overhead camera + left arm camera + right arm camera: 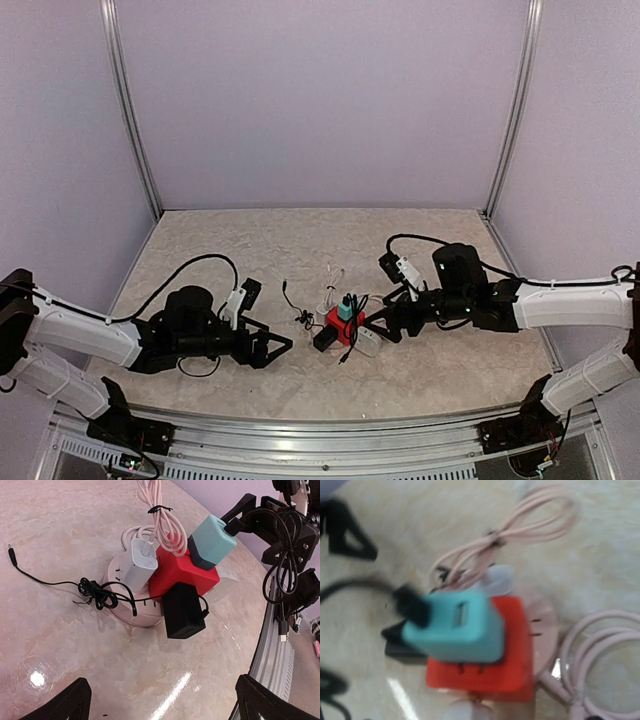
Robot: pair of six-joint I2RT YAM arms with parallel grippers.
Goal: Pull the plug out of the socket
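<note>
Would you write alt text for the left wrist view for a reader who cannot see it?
A red cube socket holds a white charger, a teal adapter and a black plug, on a white round base on a marbled table.

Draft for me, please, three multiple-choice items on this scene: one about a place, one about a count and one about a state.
1. Where is the teal plug?
A. seated in the red socket
B. lying loose, apart from it
C. hanging off an arm

2. How many plugs sit in the socket in the left wrist view?
A. one
B. three
C. five

3. How is the left claw?
A. shut on a plug
B. shut on a cord
C. open, holding nothing

Answers:
1 A: it sits tight against one face of the cube.
2 B: the teal plug, white plug and black plug show.
3 C: its fingers stand wide apart, short of the socket.
</note>
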